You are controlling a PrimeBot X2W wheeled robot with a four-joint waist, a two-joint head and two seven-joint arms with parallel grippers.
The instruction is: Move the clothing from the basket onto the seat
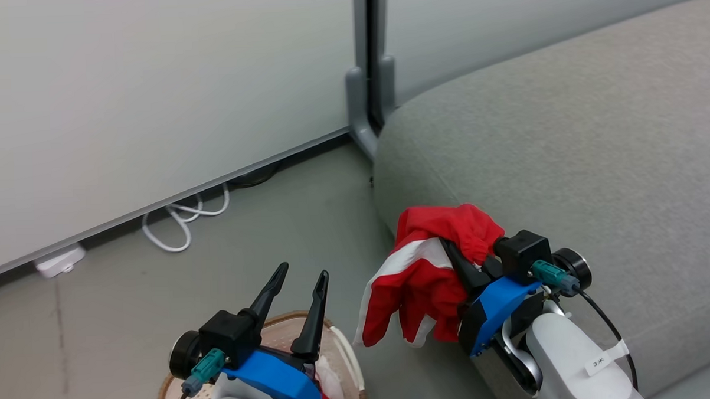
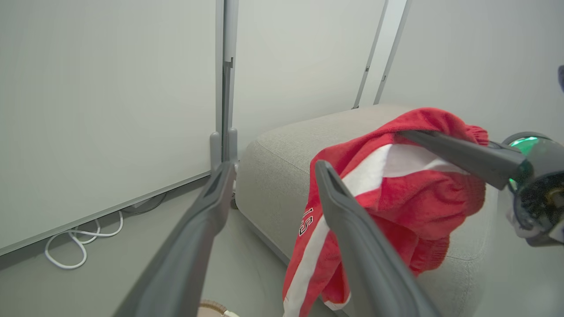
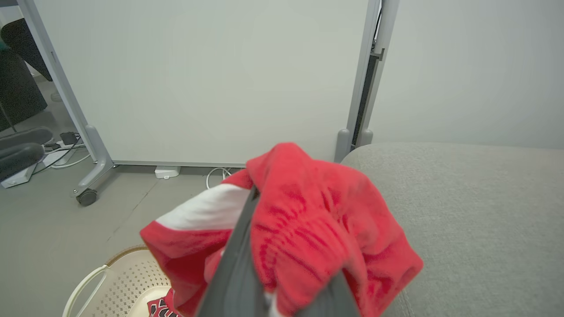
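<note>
Nearest the robot, at the bottom of the head view, the basket (image 1: 353, 365) sits on the floor (image 1: 273, 226). The left fingers (image 1: 268, 292) are above it, spread wide w/ nothing between them. The right wrist view gives a clearer look into the basket: a second red garment (image 3: 159, 307) w/ black-and-white lettering lies inside.

Just beyond, the right fingers (image 1: 459, 264) are pressed together, pinching the bunched top of a red garment (image 1: 417, 280). It hangs from them at the front corner of the seat (image 1: 566, 156), lower part dangling beside the seat's side, clear of the basket. Can't tell if it touches the seat.

Fabric is soft red w/ a broad white stripe and a gathered band by the fingers. The left wrist view adds small black-and-white numerals beside the stripe.

Farther back, a white cable (image 1: 182, 226) loops on the floor under pale partition panels (image 1: 150, 82).
</note>
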